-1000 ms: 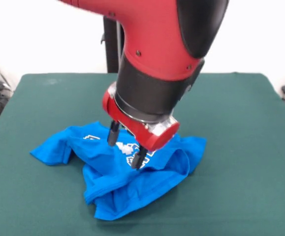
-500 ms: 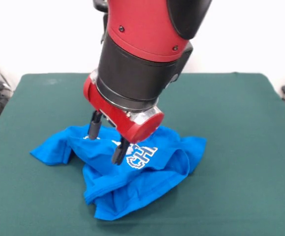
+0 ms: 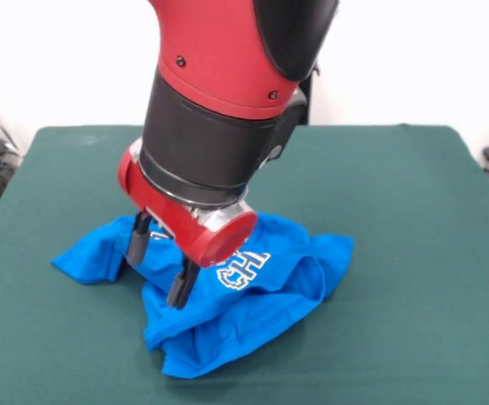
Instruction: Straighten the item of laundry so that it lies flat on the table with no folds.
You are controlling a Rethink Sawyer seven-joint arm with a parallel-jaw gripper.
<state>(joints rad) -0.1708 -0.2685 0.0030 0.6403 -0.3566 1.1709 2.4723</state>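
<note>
Blue T-shirt (image 3: 252, 291) lies crumpled on the green felt surface (image 3: 413, 219), in the near-left part of the front view, well in from every edge. Cloth is bunched and folded over itself: one sleeve sticks out to the picture's left, a thick rolled hem runs along the near side, and another lobe reaches out to the right. White block lettering (image 3: 242, 268) shows on the upper face, partly cut off by folds and by the arm in front of it.

The red and black arm (image 3: 219, 110) comes down from above and fills the upper middle of the view. Its hand (image 3: 158, 272) is well above the shirt's left half. Two dark fingers (image 3: 137, 242) stand apart, spread with a clear gap between them. One tip is above the fold beside the left sleeve; the other tip is above the cloth nearer the camera. Both tips hover above the fabric, with nothing pinched between them. No cloth is lifted off the surface.
</note>
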